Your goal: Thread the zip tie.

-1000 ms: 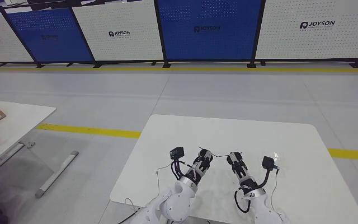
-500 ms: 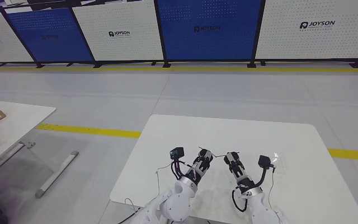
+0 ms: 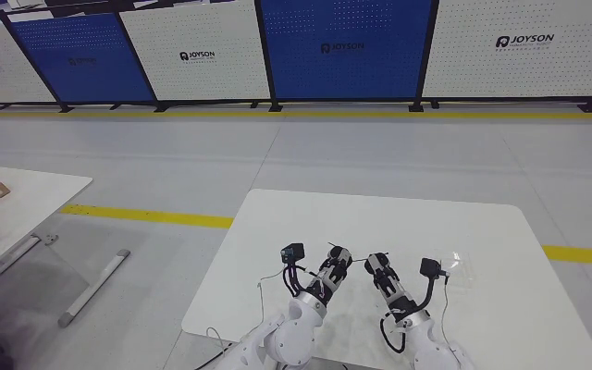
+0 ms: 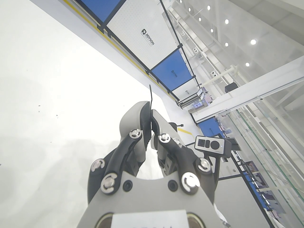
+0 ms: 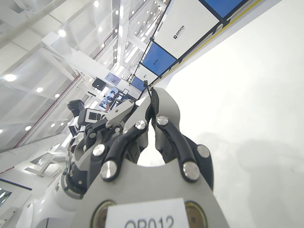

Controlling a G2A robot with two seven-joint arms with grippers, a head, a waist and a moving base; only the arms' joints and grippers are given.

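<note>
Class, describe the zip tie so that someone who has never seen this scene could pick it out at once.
Find the white table, then its middle, where the left hand and the right hand sit close together. Both pinch the zip tie: a thin black strip, pointed past the left and ending in a small square head past the right.

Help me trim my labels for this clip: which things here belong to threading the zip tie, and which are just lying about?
Job in hand: zip tie; left jaws, shut on its thin end; right jaws, shut on its head end; white table beneath.
Just about: second table; blue and white panels; yellow floor line.
</note>
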